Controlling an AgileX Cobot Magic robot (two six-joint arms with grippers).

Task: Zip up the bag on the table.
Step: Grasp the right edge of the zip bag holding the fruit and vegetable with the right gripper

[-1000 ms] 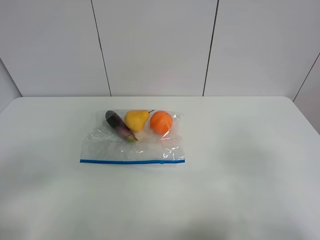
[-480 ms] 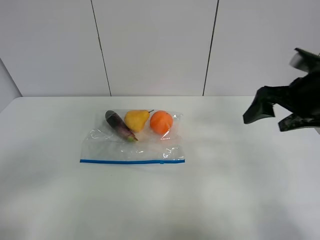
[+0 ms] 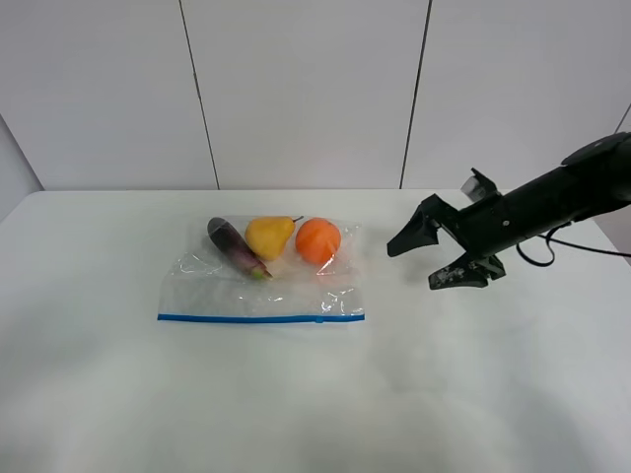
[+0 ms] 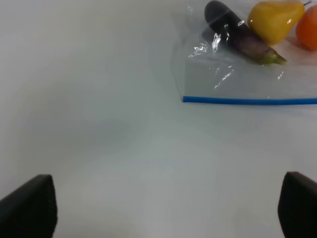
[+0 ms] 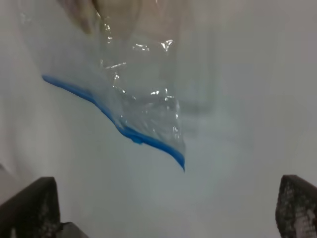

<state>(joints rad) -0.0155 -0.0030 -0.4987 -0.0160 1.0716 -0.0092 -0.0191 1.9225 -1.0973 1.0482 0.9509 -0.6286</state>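
My right gripper [image 3: 427, 261] hangs, jaws spread and empty, above the table [image 3: 493, 384], near the right end of the bag [image 3: 258, 286] but apart from it. My left gripper [image 4: 163, 210] is spread and empty too. The bag lies flat mid-table, blue zip strip [image 3: 258, 317] along its near edge. Nothing touches it, so I judge the zipping not begun; how much is sealed I cannot tell.
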